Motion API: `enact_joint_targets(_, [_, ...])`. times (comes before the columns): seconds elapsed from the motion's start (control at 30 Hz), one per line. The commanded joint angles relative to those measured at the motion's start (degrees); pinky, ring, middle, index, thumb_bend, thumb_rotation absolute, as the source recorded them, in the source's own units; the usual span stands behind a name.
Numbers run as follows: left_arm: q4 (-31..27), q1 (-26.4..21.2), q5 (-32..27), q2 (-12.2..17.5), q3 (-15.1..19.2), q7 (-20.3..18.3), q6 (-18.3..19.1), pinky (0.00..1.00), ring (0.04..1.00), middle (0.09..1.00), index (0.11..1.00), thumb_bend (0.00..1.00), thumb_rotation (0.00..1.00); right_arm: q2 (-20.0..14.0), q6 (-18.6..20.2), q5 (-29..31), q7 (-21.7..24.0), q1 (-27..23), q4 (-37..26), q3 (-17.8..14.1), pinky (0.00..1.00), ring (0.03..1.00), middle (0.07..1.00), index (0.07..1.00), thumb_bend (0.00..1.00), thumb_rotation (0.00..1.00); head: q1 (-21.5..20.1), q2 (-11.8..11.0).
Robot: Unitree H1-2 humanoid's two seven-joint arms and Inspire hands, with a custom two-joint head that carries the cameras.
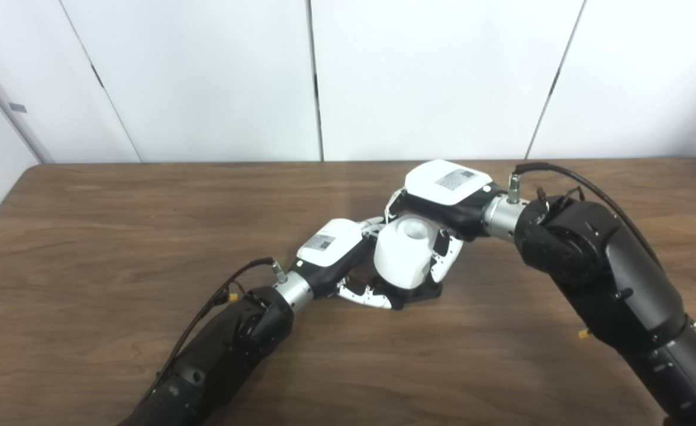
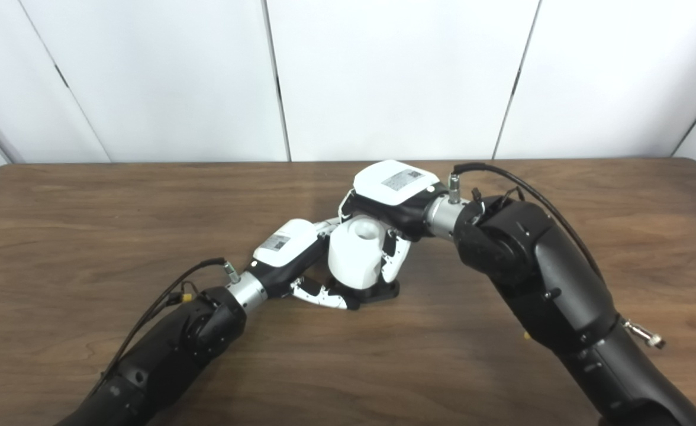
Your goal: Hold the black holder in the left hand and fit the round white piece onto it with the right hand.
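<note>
The round white piece (image 1: 404, 251) is a hollow cylinder, standing on the black holder (image 1: 428, 291), whose base shows beneath it on the table. My left hand (image 1: 339, 254) lies low at the holder's left side, fingers wrapped round its base under the white piece. My right hand (image 1: 445, 198) comes in from the right and above, fingers closed round the white piece's upper part. Both hands also show in the right eye view, the left hand (image 2: 292, 251) and the right hand (image 2: 392, 192), around the white piece (image 2: 357, 251).
The brown wooden table (image 1: 117, 236) stretches wide to the left and front. White wall panels stand behind its far edge. My right forearm (image 1: 596, 266) is raised above the table's right part.
</note>
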Motion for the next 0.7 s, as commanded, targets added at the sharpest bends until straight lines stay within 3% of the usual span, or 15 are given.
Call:
enact_joint_targets(0.0, [1.57,2.13,2.52,0.65,-2.27,-5.65,3.37,0.83,0.930,0.871,0.485,0.52,0.08,-1.28,-0.54,0.27,0.49,-1.70,-1.26,-0.22,0.71,0.791,0.733,0.482,0.53,0.14,0.08,0.08])
enact_joint_targets(0.67, [0.55,2.50,1.97,0.59,-2.53,-5.73,3.85,0.82,0.926,0.866,0.485,0.52,0.08,-0.65,-0.91,-0.25,0.85,-0.72,-0.06,1.49,0.71,0.798,0.725,0.482,0.52,0.14,0.35,1.03])
